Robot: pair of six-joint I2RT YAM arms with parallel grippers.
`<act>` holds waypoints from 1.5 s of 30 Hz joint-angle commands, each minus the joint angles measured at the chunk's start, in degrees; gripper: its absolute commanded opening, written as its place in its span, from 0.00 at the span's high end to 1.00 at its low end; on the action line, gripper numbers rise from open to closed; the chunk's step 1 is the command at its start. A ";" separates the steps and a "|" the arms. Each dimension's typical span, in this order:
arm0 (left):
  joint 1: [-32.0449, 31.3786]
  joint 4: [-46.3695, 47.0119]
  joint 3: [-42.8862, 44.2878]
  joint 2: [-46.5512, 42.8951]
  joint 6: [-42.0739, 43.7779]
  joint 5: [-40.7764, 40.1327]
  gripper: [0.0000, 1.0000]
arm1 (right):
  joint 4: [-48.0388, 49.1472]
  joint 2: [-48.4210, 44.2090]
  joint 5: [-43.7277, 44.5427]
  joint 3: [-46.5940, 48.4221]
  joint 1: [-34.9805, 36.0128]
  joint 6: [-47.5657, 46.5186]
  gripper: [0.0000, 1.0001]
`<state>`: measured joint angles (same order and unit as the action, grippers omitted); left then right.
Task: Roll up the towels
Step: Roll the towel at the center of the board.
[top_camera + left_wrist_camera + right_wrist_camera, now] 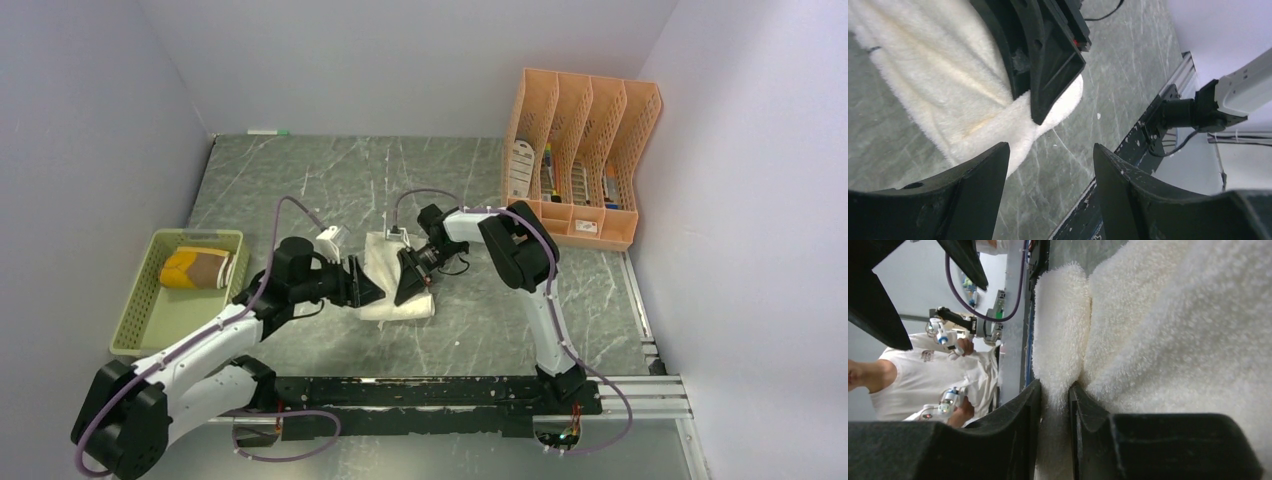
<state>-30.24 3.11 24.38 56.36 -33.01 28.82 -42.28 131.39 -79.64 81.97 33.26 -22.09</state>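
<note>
Right wrist: right gripper [1054, 390] clamps plush fold of white towel [1173, 330]. Soft, light, floppy; judge fold-edge grip best, pile may slip. Left gripper [1050, 150] spread, empty, towel corner beside one finger; open table [1128, 75] beyond it. Brown towel [195, 268] in basket [175, 318], well left of it.
</note>
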 commanded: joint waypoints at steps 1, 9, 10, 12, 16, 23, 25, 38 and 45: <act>-0.42 -4.17 1.58 -4.11 -0.76 -4.84 0.27 | -0.85 -0.25 0.09 -0.44 -0.47 -0.62 0.77; -3.85 3.62 -4.89 -6.09 -7.05 1.28 0.37 | 13.09 -2.49 5.78 -5.34 -0.43 12.90 1.00; -4.28 5.09 -5.65 -5.40 -7.62 1.65 0.42 | 13.60 -2.58 6.42 -5.38 -0.47 13.59 1.00; -4.85 6.50 -6.33 -3.42 -7.39 1.80 0.55 | 15.07 -3.08 7.82 -5.65 -0.47 15.23 1.00; -5.38 8.17 -6.29 0.64 -6.56 1.62 0.84 | 17.28 -4.39 9.79 -6.03 -0.56 17.67 1.00; -5.92 11.03 -5.13 7.87 -4.73 -1.06 0.90 | 17.62 -4.46 10.55 -5.03 -0.54 18.78 1.00; -6.04 12.81 -4.84 11.61 -4.47 -0.86 0.91 | 17.17 -4.36 10.81 -4.86 -0.55 18.58 1.00; -6.41 26.47 -3.75 34.71 -10.12 -5.15 0.93 | 15.49 -13.29 29.77 -6.22 0.52 17.38 0.89; -7.64 23.19 -0.25 25.13 -9.81 -3.07 0.93 | 14.08 -13.09 31.80 -6.06 0.59 16.73 0.93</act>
<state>-36.53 29.54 21.12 88.33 -44.23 26.68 -27.99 117.14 -51.42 76.07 33.74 -4.51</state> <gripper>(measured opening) 0.075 0.091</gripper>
